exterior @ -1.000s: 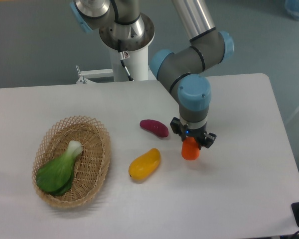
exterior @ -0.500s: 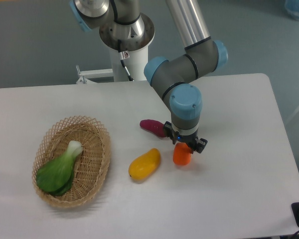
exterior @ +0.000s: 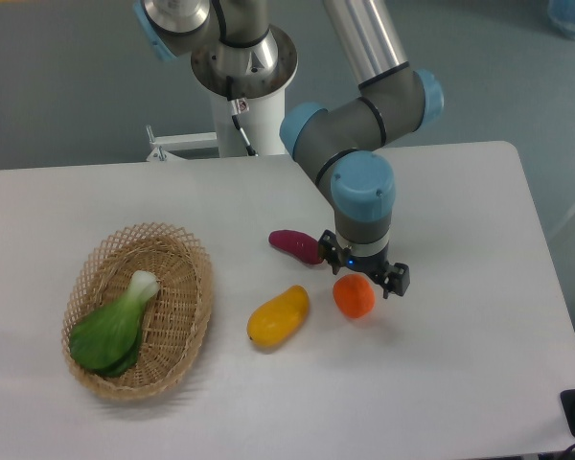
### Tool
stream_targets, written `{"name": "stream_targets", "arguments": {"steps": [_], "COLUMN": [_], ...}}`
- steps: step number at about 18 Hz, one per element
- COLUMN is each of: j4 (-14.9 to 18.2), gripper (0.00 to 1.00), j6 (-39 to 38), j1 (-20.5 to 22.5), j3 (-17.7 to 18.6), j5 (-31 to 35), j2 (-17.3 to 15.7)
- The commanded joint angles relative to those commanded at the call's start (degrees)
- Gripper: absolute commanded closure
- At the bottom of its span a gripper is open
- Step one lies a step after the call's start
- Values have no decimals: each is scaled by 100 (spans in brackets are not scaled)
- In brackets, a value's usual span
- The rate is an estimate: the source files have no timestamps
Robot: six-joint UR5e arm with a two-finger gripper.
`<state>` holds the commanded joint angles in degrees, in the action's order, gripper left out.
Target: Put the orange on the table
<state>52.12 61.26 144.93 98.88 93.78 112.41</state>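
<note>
The orange point(exterior: 354, 296) sat on the white surface point(exterior: 460, 383), just right of the yellow mango-like fruit point(exterior: 278, 315) and below the purple sweet potato point(exterior: 296, 245). It looked to be resting under its own weight, round side up, with a faint shadow tucked beneath it.

The claw point(exterior: 366, 276) hung right above and slightly behind the orange, its dark fingers standing apart, one showing at the left near the sweet potato and one at the right. From where I stood they seemed spread and not pinching anything, and the fruit sat a little forward of them.

As for handling, I judged the orange to be light for its size, firm under a mild squeeze, and smooth enough to slide if pinched near its top or bottom curve. Being round, it could roll on the flat surface once nudged, so any brush from a finger might send it toward the mango-like fruit. The safest hold would be across its widest middle, fingers on opposite sides, with modest pressure so the skin is not bruised.

Off to the left a wicker basket point(exterior: 184, 251) held a leafy green vegetable point(exterior: 115, 326), well apart from all this.
</note>
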Motion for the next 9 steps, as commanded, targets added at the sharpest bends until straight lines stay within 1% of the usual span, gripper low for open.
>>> {"name": "stream_targets", "arguments": {"steps": [2, 4, 7, 9], "j4": [0, 0, 9, 70], "gripper": [0, 0, 0, 0], "j6": [0, 9, 79, 192], "j1": [70, 193, 482, 694], "j3": [0, -79, -272, -396], "j5": [-9, -123, -403, -623], "j2": [-35, -35, -35, -53]}}
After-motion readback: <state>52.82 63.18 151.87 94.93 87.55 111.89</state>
